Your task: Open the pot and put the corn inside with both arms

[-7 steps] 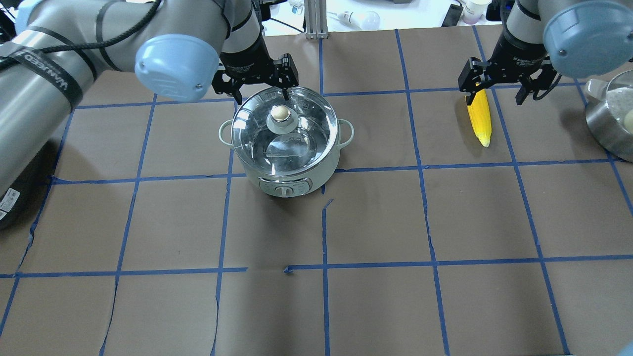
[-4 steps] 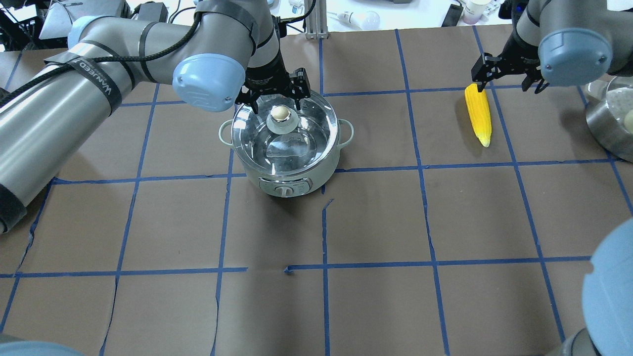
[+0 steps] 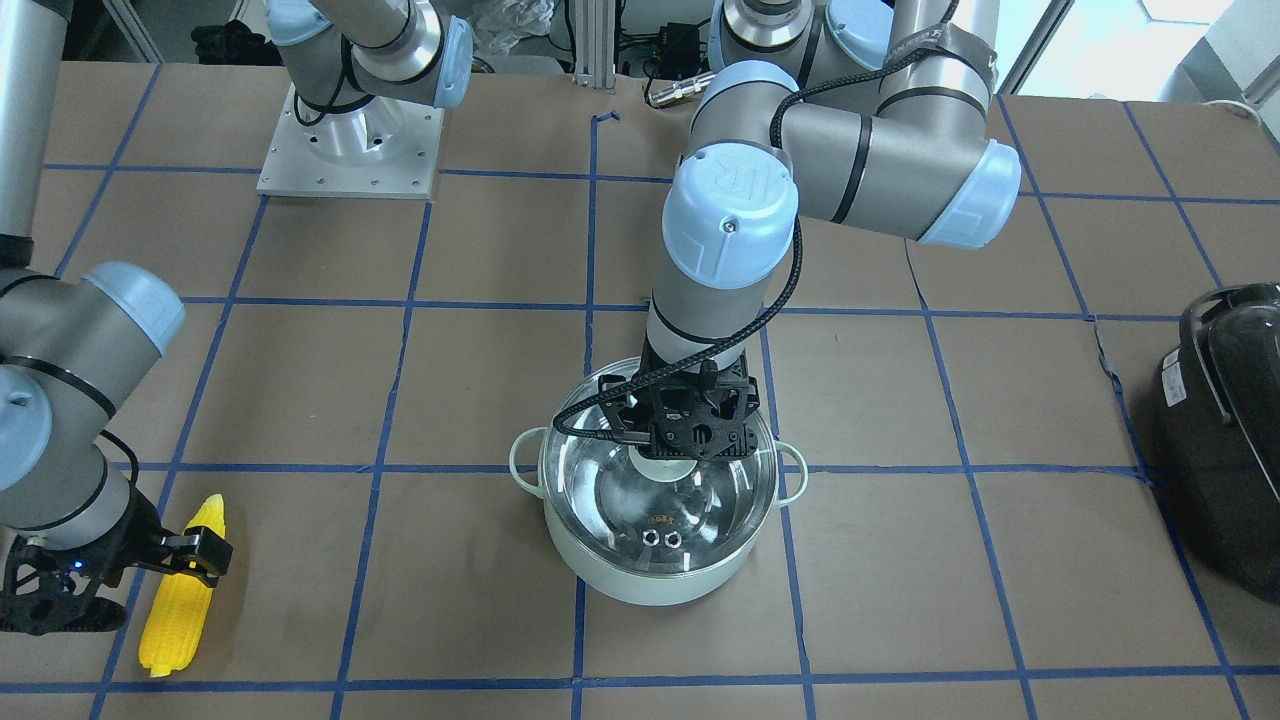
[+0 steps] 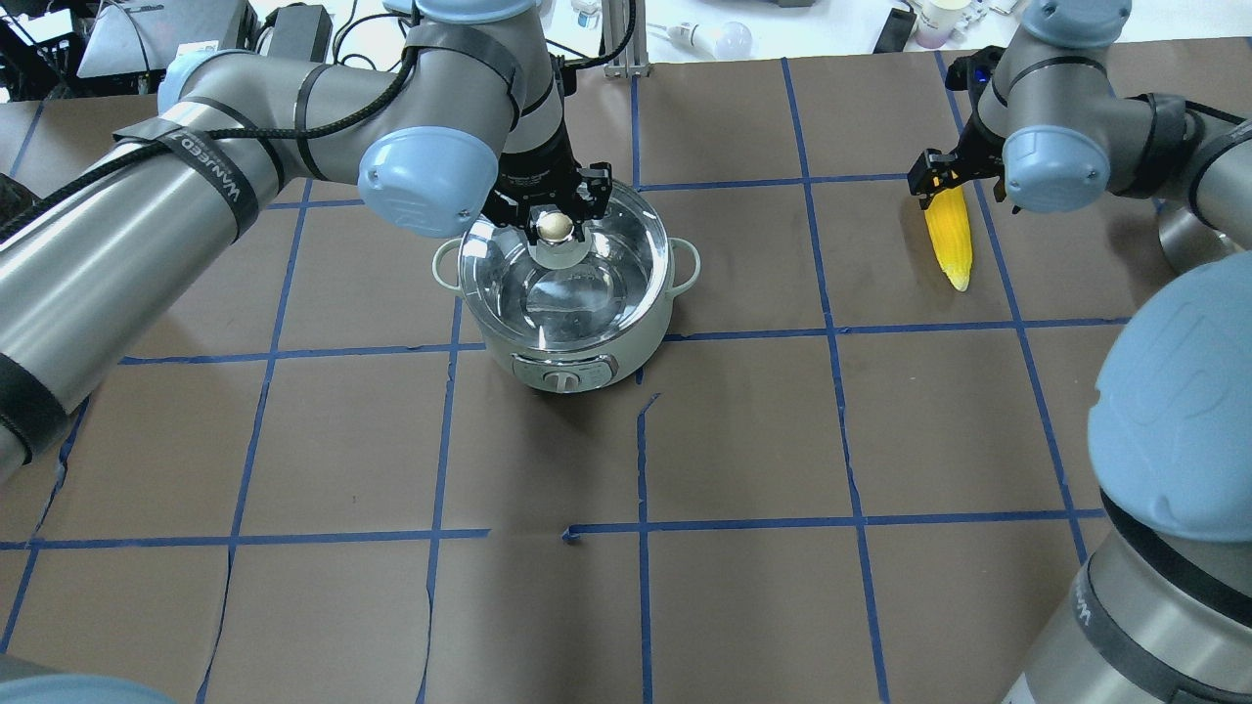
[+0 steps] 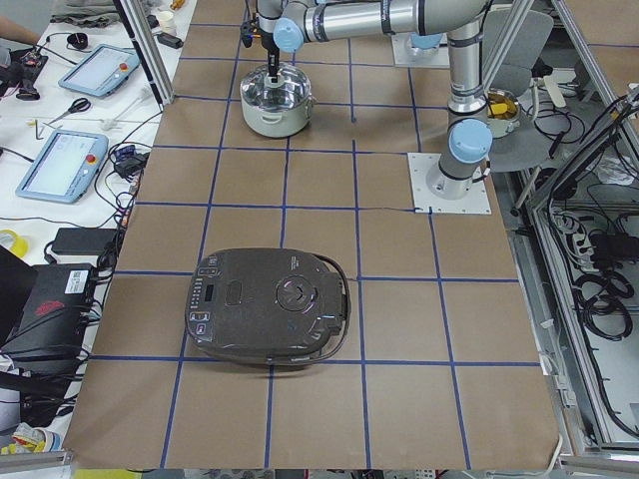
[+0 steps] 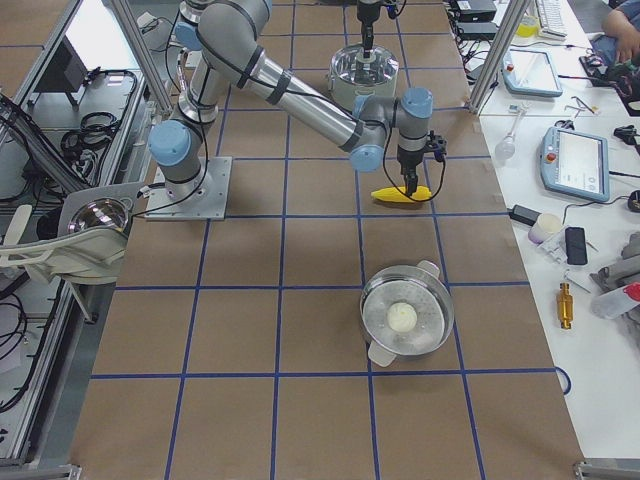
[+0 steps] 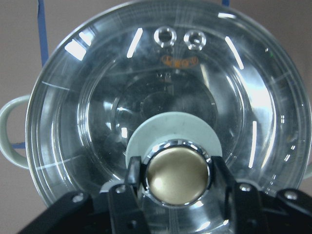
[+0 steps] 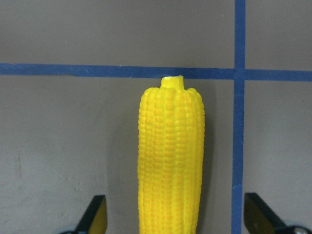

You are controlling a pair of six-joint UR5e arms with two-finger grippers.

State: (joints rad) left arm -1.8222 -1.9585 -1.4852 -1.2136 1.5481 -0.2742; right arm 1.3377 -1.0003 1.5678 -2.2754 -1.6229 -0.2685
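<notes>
1. Left gripper: jaws straddle the gold knob at the pot's centre, with a finger touching it on each side. Half closed, clamped, holding the knob. My read: the knob is the only grab point on the lid, hence the top-down approach
2. Glass lid is seated on the pot, so the pot is unopened. It has to lift off before anything goes in
3. Right gripper: jaws wide open either side of the corn at its thick end, no contact, nothing held. Looks staged so the grasp can run in parallel with the lid lift
4. Corn lies flat on the table, well apart from the pot on its robot-right side, lengthwise between the jaws with its tip pointing away from the gripper
5. Count: 1 pot, 1 lid, 1 knob, 1 corn, 2 grippers. Off-task: 1 black appliance well off the pot's robot-left side, and 1 steel pan beyond the corn from the pot
</notes>
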